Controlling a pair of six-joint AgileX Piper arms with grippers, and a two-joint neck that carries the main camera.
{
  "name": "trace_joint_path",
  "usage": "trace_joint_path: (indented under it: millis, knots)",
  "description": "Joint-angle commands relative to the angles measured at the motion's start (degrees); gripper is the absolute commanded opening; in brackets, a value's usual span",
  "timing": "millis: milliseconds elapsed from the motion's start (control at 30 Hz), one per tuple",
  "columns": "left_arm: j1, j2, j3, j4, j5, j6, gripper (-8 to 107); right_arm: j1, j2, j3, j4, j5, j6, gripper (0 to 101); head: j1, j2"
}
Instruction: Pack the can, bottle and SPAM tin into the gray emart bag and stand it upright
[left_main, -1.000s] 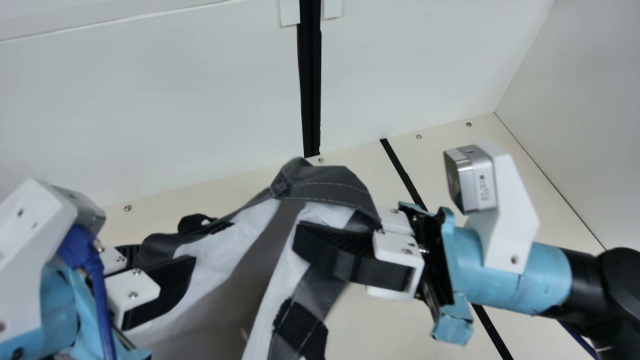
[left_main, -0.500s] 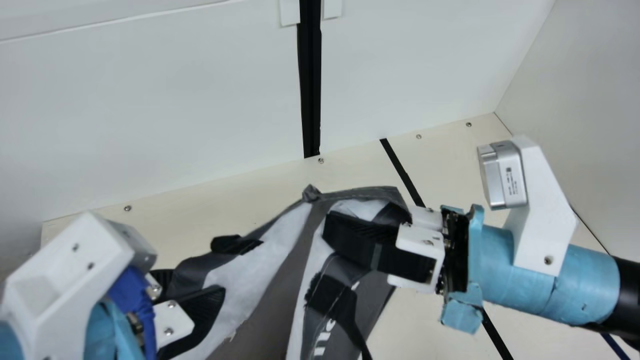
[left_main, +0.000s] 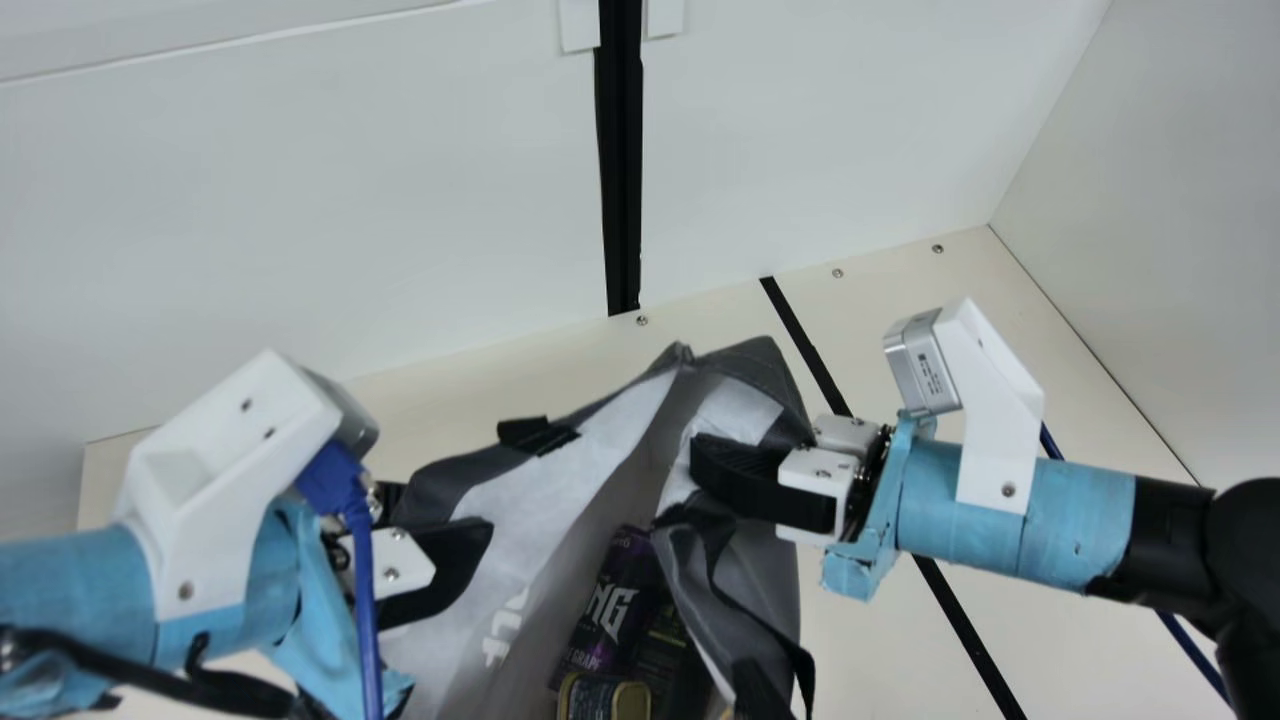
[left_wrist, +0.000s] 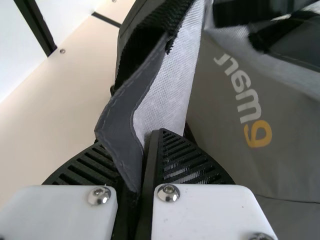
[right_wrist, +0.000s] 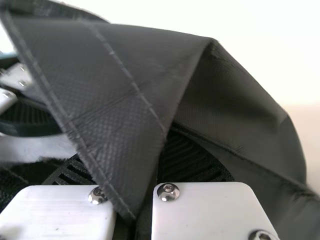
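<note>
The gray emart bag (left_main: 530, 620) gapes between the left gripper (left_main: 440, 530) and right gripper (left_main: 720, 460), both sets of fingers pinching its rim; inside are a purple can (left_main: 605, 610) and the SPAM tin (left_main: 603, 697).

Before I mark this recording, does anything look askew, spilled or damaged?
Only the gray emart bag looks askew: its mouth is lopsided, the rim creased where the left hand and right hand pinch it. I see no spill or damage.
</note>
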Motion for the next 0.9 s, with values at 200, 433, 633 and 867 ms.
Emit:
trace_joint_path:
  millis: [200,433,633,867]
  knots:
    - [0.94,7.02,-6.7,-1.48,-0.05,2.01,-8,-2.28,5.96,-1.91,-0.05,0.22,-12.01,0,-1.3,-0.05]
    - [1.25,12.26,-11.68,-1.96,-0.05,2.9,-8,-4.11,10.77,-4.62,-0.5,0.22,-17.57,0,-1.3,-0.05]
    - [1.25,15.74,-15.25,-2.25,-0.05,3.48,-8,-4.86,14.07,-7.67,-0.9,0.22,-20.29,0,-1.3,-0.05]
    - [1.6,19.86,-20.78,-2.78,-0.05,3.25,-8,-6.27,18.58,-11.61,-1.15,0.22,-22.43,0,-1.3,-0.05]
